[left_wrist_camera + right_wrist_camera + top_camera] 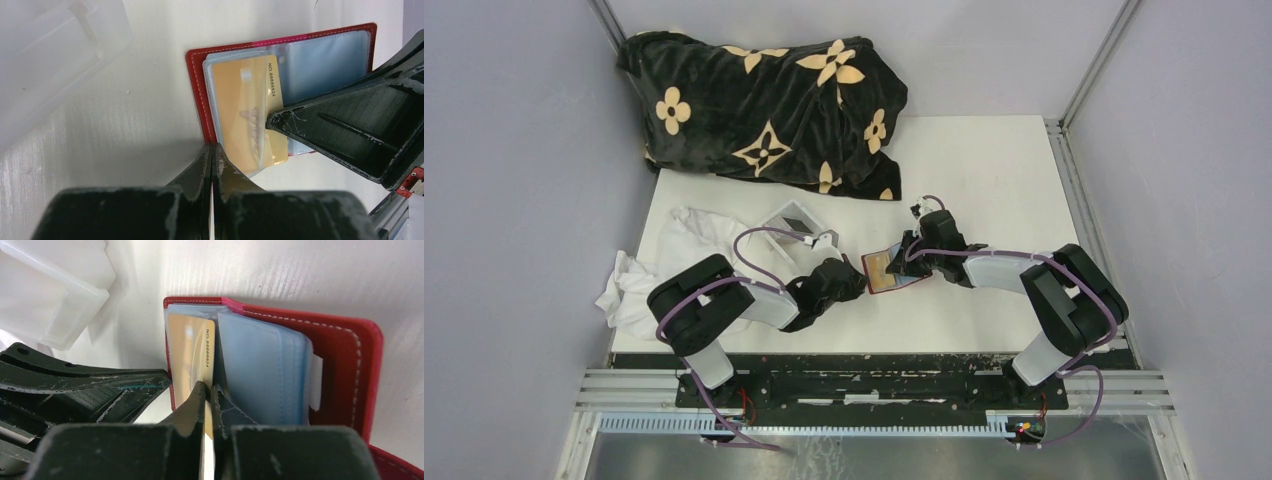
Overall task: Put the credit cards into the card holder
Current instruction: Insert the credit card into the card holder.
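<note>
The red card holder (902, 284) lies open on the white table between both arms. A yellow-orange credit card (245, 110) sits partly inside a clear sleeve on its left half, one end sticking out. My left gripper (212, 146) is shut on the holder's red outer edge (195, 90). My right gripper (209, 386) is shut on the protruding end of the yellow-orange card (190, 350), right beside the pale blue sleeves (260, 365). In the top view the two grippers (861, 280) (911, 255) meet over the holder. Other cards are visible in the clear plastic box.
A clear plastic box (796, 222) stands just behind the left gripper, also near in the wrist views (45, 60) (55, 290). A crumpled white cloth (664, 265) lies at the left. A black flowered blanket (764, 100) covers the far left of the table.
</note>
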